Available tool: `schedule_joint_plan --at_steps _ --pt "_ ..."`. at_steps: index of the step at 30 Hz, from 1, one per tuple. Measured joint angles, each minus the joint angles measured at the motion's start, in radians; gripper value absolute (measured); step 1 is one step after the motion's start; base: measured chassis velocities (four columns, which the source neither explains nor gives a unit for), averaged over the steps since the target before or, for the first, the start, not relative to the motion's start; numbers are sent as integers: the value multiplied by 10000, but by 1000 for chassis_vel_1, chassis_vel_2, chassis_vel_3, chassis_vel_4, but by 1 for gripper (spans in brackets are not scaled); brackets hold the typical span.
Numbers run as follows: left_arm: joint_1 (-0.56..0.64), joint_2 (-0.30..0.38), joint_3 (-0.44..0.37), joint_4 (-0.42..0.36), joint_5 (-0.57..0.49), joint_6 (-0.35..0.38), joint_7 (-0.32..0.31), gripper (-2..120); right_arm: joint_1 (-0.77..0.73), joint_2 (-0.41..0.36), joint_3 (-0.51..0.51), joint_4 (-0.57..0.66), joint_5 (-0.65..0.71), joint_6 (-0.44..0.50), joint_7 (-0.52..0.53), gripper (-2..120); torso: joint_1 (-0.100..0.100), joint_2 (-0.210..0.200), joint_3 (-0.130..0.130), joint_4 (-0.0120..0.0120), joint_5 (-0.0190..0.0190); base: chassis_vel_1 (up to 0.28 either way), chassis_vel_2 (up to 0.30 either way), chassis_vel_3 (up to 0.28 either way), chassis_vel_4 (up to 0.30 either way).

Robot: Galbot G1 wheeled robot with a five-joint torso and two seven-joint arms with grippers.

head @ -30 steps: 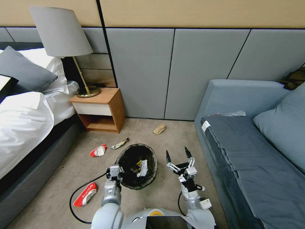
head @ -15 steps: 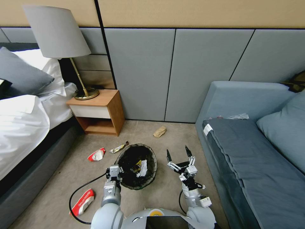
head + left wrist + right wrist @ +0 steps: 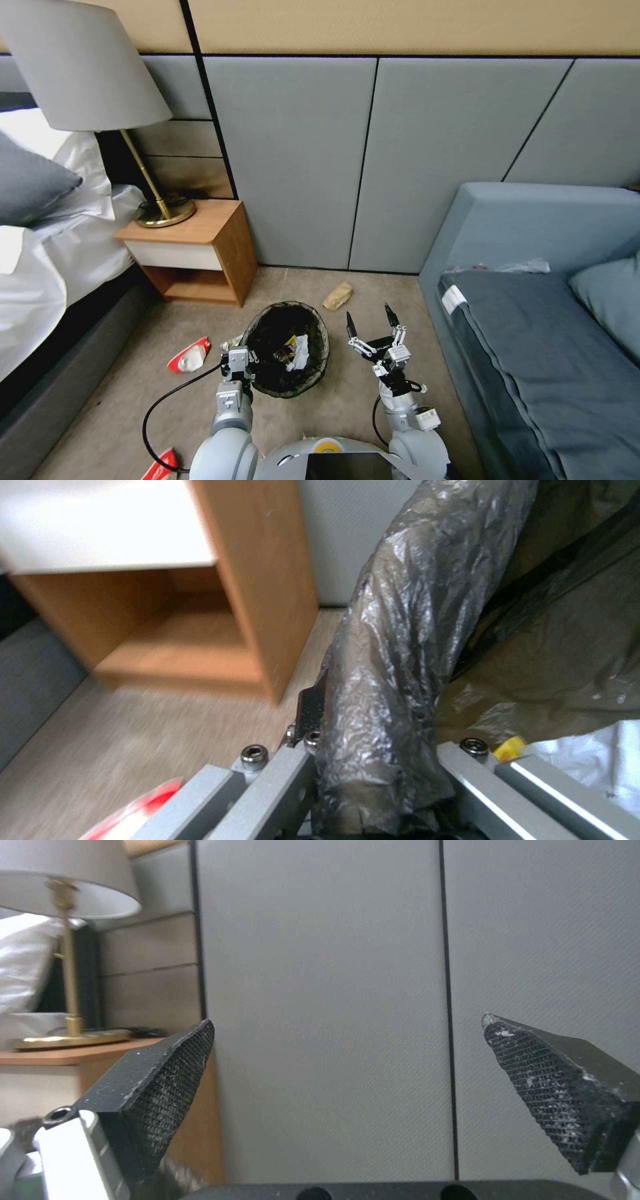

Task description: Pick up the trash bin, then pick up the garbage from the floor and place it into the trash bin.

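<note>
The right gripper [image 3: 347, 1065] is holding its two black fingers [image 3: 167, 1080] wide apart, facing grey wall panels [image 3: 333, 965]; a lamp [image 3: 63, 940] is standing on the nightstand [image 3: 60, 1055].

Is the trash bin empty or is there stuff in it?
Not empty: the trash bin holds white tissue and a yellow scrap.

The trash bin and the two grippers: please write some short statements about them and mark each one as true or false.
1. The left gripper is shut on the rim of the trash bin. True.
2. The right gripper holds the brown crumpled paper. False: its fingers are open and empty; the paper lies on the floor.
3. The trash bin is empty. False: a crumpled white tissue lies inside.
4. A red-and-white wrapper lies on the floor. True.
</note>
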Motion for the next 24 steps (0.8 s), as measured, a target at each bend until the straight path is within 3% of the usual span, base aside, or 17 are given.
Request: schedule_joint_plan --at_steps 9,24 --pt "-35 0 11 52 17 7 2 0 285 7 68 -229 7 471 -345 100 3 -1 3 1 -5 -198 197 179 -190" --pt "73 41 20 -32 46 13 3 0 625 -48 -127 -302 -69 250 -299 100 0 -1 0 2 -2 8 -9 -9 6"
